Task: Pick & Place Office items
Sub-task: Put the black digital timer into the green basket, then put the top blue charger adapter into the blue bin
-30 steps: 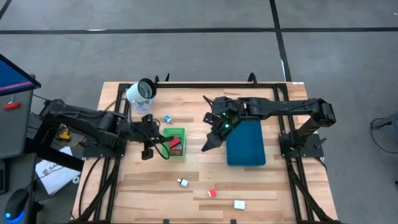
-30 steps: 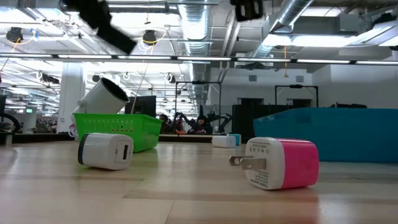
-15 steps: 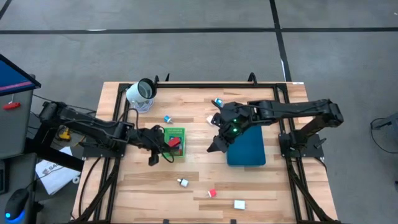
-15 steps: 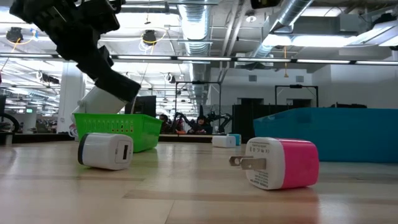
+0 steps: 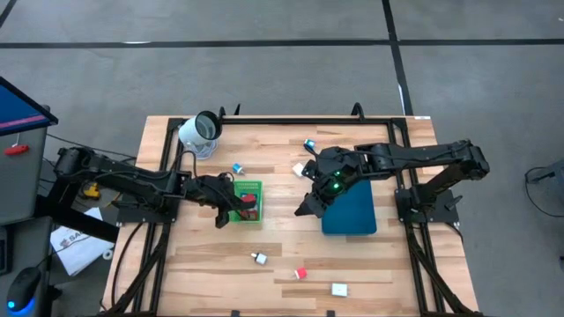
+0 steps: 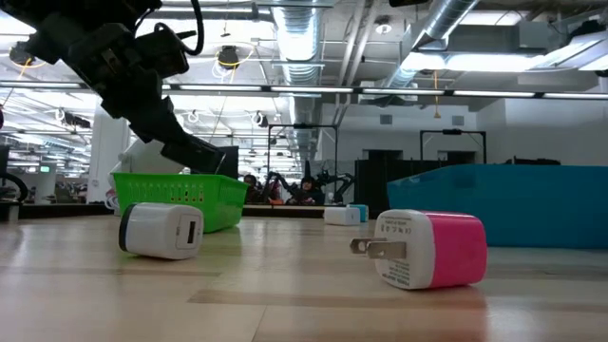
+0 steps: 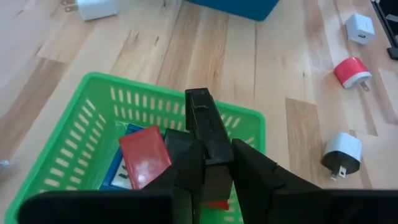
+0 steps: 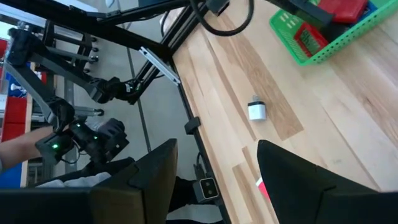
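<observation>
The left gripper [image 7: 208, 165] pinches a slim black block [image 7: 205, 134] upright between its fingers, over the green tray [image 7: 81, 124]. Just beside it inside lies a red block [image 7: 144, 155] on a blue one [image 7: 118, 174]. The low and left wrist views show the pink charger [image 6: 427, 249]'s prongs. The right gripper [image 5: 306, 208], spread, hangs beside the blue tray [image 5: 351, 204].

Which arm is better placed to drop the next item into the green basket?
Left. The left gripper is shut on a black block directly over the green basket. The right gripper hangs open and empty beside the blue tray, away from the basket.
</observation>
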